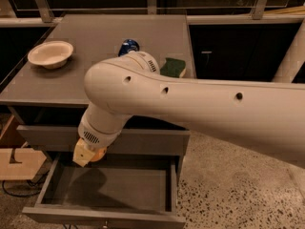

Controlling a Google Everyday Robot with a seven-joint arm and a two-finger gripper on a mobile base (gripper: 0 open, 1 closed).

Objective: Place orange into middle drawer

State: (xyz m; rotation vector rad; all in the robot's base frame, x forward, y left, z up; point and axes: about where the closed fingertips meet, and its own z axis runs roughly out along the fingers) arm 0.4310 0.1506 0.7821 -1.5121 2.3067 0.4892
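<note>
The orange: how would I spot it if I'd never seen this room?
Find the grey cabinet, then its open middle drawer. Over its back left, the arm's tool holds the orange: small, round, bright, unlike the white bowl on top.

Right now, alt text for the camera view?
The tool holds the orange over the open middle drawer. On the cabinet top sit a white bowl, a blue object and a green sponge.
</note>
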